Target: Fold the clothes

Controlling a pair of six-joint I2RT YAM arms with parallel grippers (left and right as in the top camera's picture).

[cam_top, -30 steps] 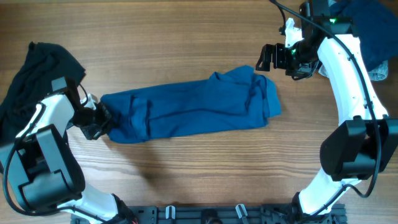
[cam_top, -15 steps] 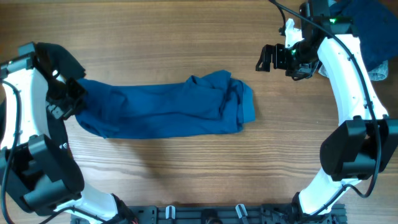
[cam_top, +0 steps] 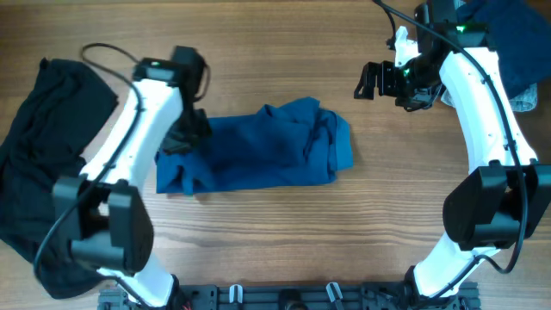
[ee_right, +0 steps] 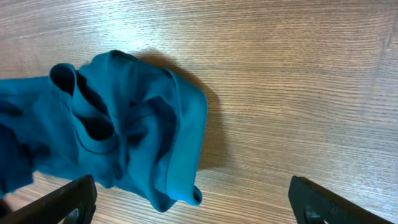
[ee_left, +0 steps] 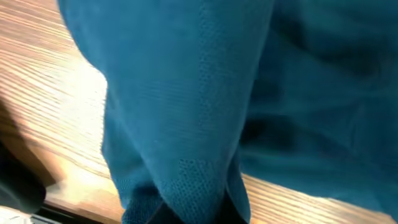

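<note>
The teal-blue shirt [cam_top: 267, 153] lies bunched in a short band at mid-table, its left part doubled over. My left gripper [cam_top: 184, 138] hovers over that left part and is shut on a fold of the teal cloth [ee_left: 186, 124], which fills the left wrist view. My right gripper [cam_top: 368, 82] hangs open above the table, up and to the right of the shirt's crumpled right end [ee_right: 134, 121], touching nothing. Both of its fingertips [ee_right: 73, 200] frame the shirt's right end and bare wood. A black garment [cam_top: 39, 172] lies spread along the left edge.
A navy and pale-denim heap [cam_top: 508, 39] sits at the back right corner behind the right arm. The wooden table [cam_top: 275, 232] shows bare in front of the shirt and behind it.
My left arm has swung from the far left edge rightward, carrying the shirt's left end over onto itself. The shirt is now shorter. The right arm has not moved.
</note>
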